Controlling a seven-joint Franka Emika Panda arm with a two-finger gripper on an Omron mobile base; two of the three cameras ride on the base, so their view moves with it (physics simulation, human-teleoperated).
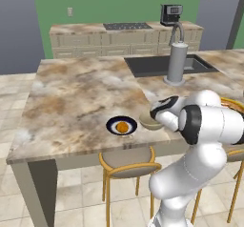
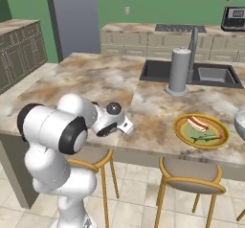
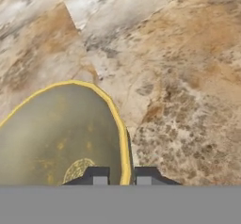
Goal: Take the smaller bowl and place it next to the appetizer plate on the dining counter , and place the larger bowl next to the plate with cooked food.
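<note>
The smaller bowl (image 1: 150, 122), tan and plain, sits low over the dining counter (image 1: 76, 97) just right of the appetizer plate (image 1: 122, 126), a plate with a dark blue rim, a white ring inside it and an orange morsel. My gripper (image 1: 156, 117) is shut on the bowl's right rim. In the hand view the yellow rim of the smaller bowl (image 3: 61, 133) passes between the two fingertips of the gripper (image 3: 121, 175). The plate with cooked food (image 2: 201, 130) lies further right near the counter's front edge. The larger bowl (image 2: 241, 122), marbled grey, shows at the frame's right edge beside it.
A dark sink (image 1: 152, 64) and a tall grey tap (image 1: 176, 59) stand behind the bowls. Stools (image 1: 127, 166) (image 2: 191, 179) are tucked under the counter's front edge. The wall counter with cooktop (image 1: 127, 26) and a coffee machine (image 1: 170, 14) are far behind.
</note>
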